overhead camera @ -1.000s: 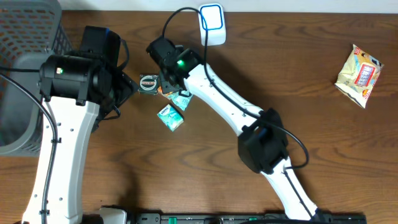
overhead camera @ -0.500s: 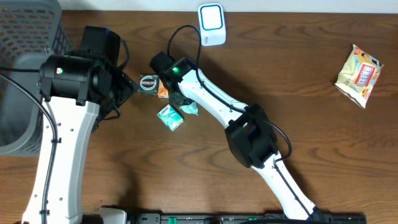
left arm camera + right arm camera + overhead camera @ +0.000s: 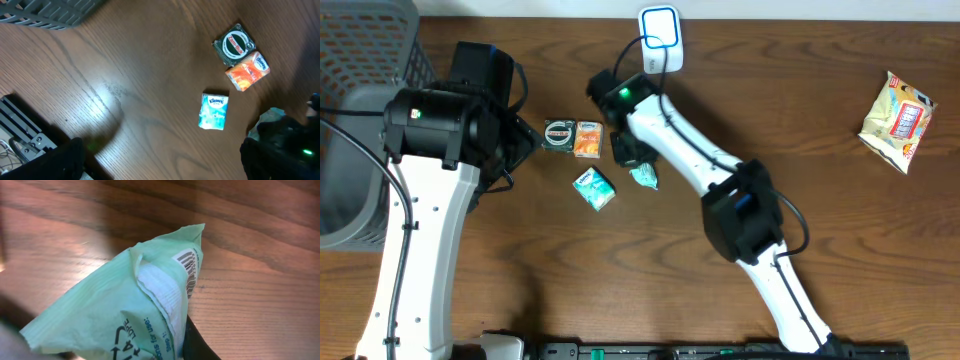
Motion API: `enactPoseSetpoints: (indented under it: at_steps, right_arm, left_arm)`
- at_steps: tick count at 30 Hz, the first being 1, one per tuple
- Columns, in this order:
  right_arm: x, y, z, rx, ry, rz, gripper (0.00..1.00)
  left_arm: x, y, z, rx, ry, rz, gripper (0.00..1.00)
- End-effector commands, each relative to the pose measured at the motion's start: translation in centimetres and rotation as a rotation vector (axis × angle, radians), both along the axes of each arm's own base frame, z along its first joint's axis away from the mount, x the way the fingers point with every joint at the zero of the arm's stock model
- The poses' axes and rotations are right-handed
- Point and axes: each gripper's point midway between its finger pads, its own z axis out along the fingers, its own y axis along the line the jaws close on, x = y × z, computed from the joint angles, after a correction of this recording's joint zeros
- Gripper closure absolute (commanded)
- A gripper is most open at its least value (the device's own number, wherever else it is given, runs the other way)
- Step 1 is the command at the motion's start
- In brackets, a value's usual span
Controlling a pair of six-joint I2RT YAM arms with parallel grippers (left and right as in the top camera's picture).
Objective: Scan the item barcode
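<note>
Right tool (image 3: 634, 163) is clamped on the green packet (image 3: 645, 178); a second ago it stood over the cluster by the square dark green box and the orange packet (image 3: 587, 139), its jaws closing in, and the green packet lay against the orange one; now tool and packet together have swung right and a little nearer, well clear of the orange packet and the blue tissue pack (image 3: 593, 188); from the right wrist the packet fills the view, with one dark finger (image 3: 197, 345) showing under it, so I judge the pick made. The barcode (image 3: 189, 269) shows on the packet's back seam, turned toward the wrist camera; the white scanner (image 3: 660, 38) sits at the far edge of the table, apart from the packet; what remains, by my reading, is to carry the packet far and turn that seam to the scanner's face. Left tool (image 3: 527, 138) hangs beside the box, jaws apart, holding nothing.
</note>
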Motion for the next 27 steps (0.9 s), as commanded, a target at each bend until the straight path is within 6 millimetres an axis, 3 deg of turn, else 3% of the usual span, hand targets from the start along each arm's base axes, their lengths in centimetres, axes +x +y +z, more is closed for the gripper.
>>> enactPoseSetpoints:
  at_steps: [1,5,10,14,19,22,27]
  right_arm:
    - [-0.4,1.6,2.8,0.262,0.102,0.092,0.97]
    - [-0.4,2.7,4.9,0.575,0.218,0.16,0.94]
    - [0.3,2.0,8.1,0.87,0.27,0.21,0.91]
    - [0.8,-0.8,6.4,0.883,0.307,0.141,0.91]
    - [-0.6,-2.7,2.1,0.884,0.39,0.057,0.9]
    - [-1.3,-4.3,0.1,0.868,0.427,-0.003,0.77]
    - [-0.5,-8.2,-0.4,0.793,0.431,-0.089,0.61]
  left_arm:
    - [-0.1,0.3,-0.1,0.006,0.008,0.012,0.03]
    - [-0.1,0.3,-0.1,0.006,0.008,0.012,0.02]
    - [-0.1,0.3,-0.1,0.006,0.008,0.012,0.02]
    - [-0.1,0.3,-0.1,0.006,0.008,0.012,0.02]
    - [-0.1,0.3,-0.1,0.006,0.008,0.012,0.02]
    - [-0.1,0.3,-0.1,0.006,0.008,0.012,0.02]
    - [-0.1,0.3,-0.1,0.006,0.008,0.012,0.02]
